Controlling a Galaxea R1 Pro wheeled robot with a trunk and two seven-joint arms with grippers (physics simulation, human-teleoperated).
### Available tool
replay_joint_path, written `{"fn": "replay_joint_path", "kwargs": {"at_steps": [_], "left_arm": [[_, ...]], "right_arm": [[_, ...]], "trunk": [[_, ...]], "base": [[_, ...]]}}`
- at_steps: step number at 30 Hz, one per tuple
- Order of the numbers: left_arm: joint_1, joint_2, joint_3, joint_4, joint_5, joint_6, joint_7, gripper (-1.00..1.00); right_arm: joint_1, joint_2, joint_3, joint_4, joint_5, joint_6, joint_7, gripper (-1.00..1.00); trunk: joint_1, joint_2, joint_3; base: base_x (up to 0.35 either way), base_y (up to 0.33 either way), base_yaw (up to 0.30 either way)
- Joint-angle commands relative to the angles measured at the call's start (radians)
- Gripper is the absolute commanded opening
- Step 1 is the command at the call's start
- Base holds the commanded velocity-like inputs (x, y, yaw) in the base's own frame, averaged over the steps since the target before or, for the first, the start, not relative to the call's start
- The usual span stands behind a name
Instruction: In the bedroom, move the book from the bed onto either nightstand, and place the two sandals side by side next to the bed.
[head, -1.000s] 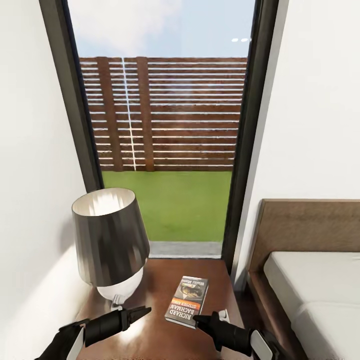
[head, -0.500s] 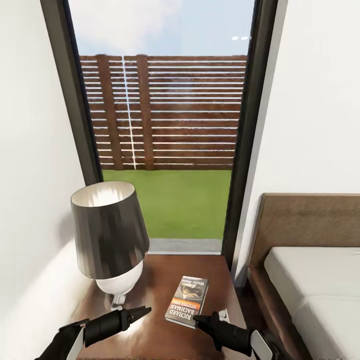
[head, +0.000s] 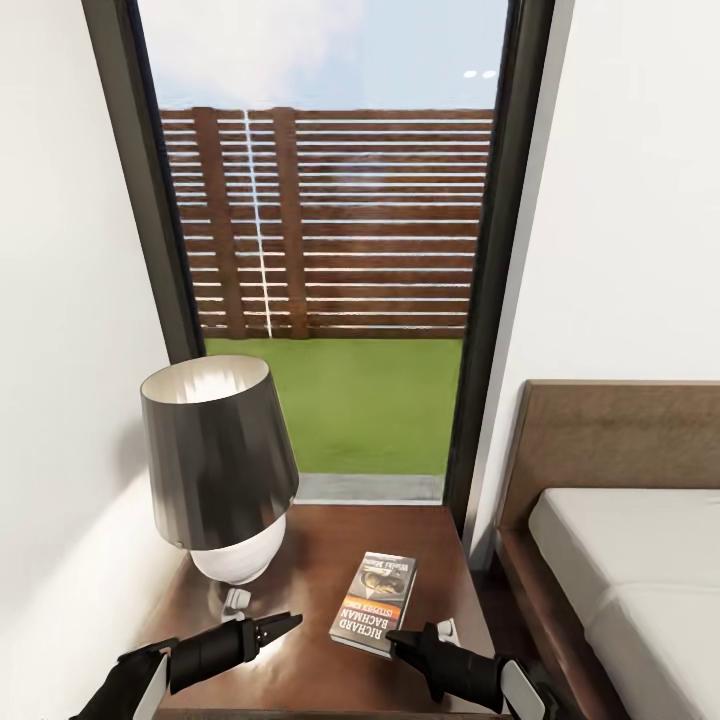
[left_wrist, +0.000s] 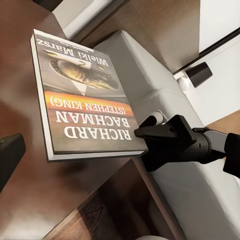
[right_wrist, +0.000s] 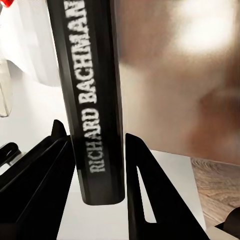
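Note:
The book (head: 375, 600), dark with an orange band and "Richard Bachman" in white, hangs level just over the nightstand (head: 320, 560). My right gripper (head: 420, 634) is shut on its near corner. In the right wrist view the book's spine (right_wrist: 92, 75) sits between the two black fingers (right_wrist: 150, 200). The left wrist view has the book's cover (left_wrist: 85, 95) with the right gripper (left_wrist: 150, 127) clamped at its corner. My left gripper (head: 285, 624) hovers open and holds nothing, to the left of the book over the nightstand's front. The bed (head: 630, 560) lies to the right. The sandals are out of view.
A lamp (head: 218, 450) with a dark shade and white base stands on the nightstand's left half, a small white part of my left gripper in front of it. Behind is a tall dark-framed window (head: 500, 300). A white wall (head: 60, 400) closes the left side; the brown headboard (head: 620, 430) rises at right.
The view has shifted: the lamp and the nightstand's far edge slid up the picture. The book and both grippers kept their places in it, so the book travels with my right gripper.

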Motion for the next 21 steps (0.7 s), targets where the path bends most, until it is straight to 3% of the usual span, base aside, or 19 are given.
{"fn": "replay_joint_path", "kwargs": {"at_steps": [1,4,14,21], "left_arm": [[-0.001,0.000,0.001,0.000,0.001,0.010,-0.004,1.00],[-0.001,0.000,0.001,0.000,0.001,0.010,-0.003,1.00],[-0.001,0.000,0.001,0.001,0.002,0.010,-0.003,1.00],[-0.001,0.000,0.001,0.001,0.003,0.010,-0.003,1.00]], "right_arm": [[-0.001,0.000,-0.006,0.000,0.002,0.005,0.002,-1.00],[-0.001,0.000,-0.006,0.000,0.002,0.005,0.002,-1.00],[-0.001,0.001,-0.006,0.000,0.002,0.005,0.002,-1.00],[-0.001,0.001,-0.006,-0.001,0.002,0.005,0.002,-1.00]], "trunk": [[0.000,0.000,-0.001],[0.000,0.000,-0.001],[0.038,-0.070,-0.032],[0.038,-0.070,-0.032]], "base": [[0.000,0.000,0.000],[0.000,0.000,0.000],[0.000,0.000,0.000],[0.000,0.000,0.000]]}}
